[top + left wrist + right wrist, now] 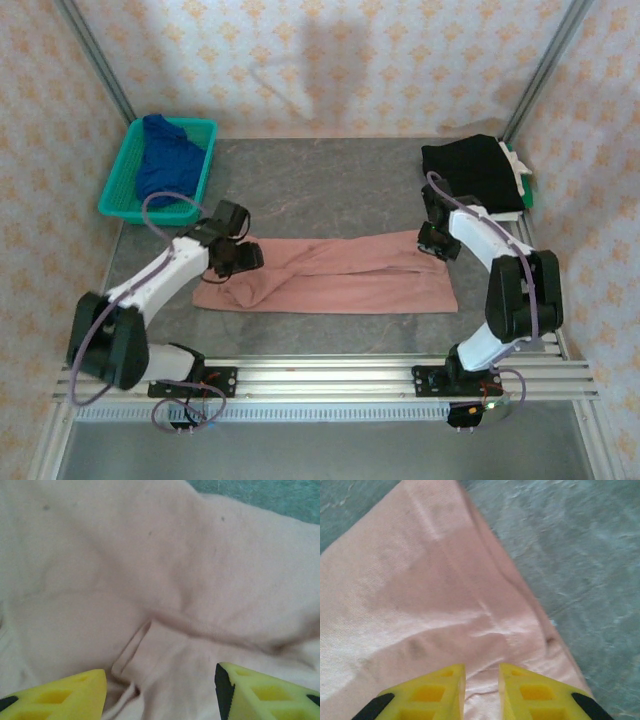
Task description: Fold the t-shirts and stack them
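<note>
The grey counter (330,190) is carrying everything. Across its middle, the pink t-shirt (340,280) is lying as a long, narrow band that runs from left to right. I judge that it is partly folded and waiting for its ends to be brought together.

At the upper right, the black t-shirt (470,170) is sitting as a neat folded square, and it is probably serving as the top of the stack. At the upper left, the blue t-shirt (165,160) is lying crumpled inside the teal basket (120,175), not yet folded.

I am working one end of the pink band with each arm. My left jaws are hanging wide apart over the band's rumpled left end. Their yellow fingers (65,695) are straddling a sleeve hem and are not gripping anything.

My right jaws are nearly together at the band's upper right corner. They are hovering over pink cloth, and creases are running in towards the narrow gap between them. I judge that they are about to grip that end for the next fold.
</note>
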